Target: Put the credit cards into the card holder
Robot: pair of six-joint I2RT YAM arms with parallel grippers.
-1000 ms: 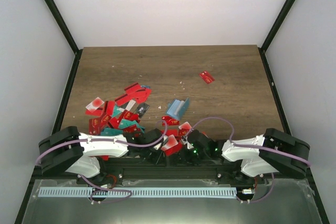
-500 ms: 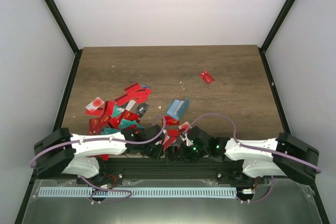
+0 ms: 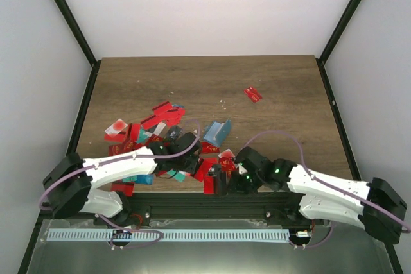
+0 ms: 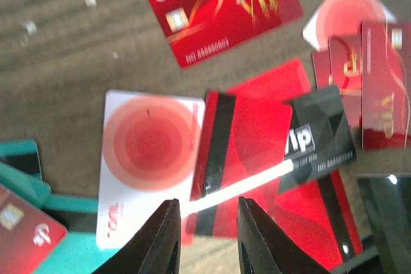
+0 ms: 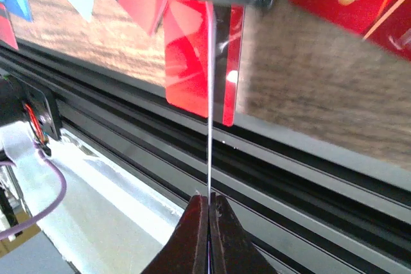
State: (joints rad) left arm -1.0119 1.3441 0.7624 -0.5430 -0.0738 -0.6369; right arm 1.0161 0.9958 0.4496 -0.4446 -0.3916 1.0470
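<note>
wood table [image 3: 282,88] first: in the last second both arms have stretched out from the near edge. left gripper [image 4: 207,213] is now over the credit cards [image 3: 160,117], fingers part open, clamping nothing; a white card with a red disc [image 4: 151,155] lies just ahead of its left tip. right gripper [image 5: 209,197] is pinched shut on one card [image 5: 209,94], edge-on, straight out from its tips. card holder [image 3: 217,133], teal-blue, stands propped open beyond both sets of fingers. we judge one card is ready, insertion not begun.
</note>
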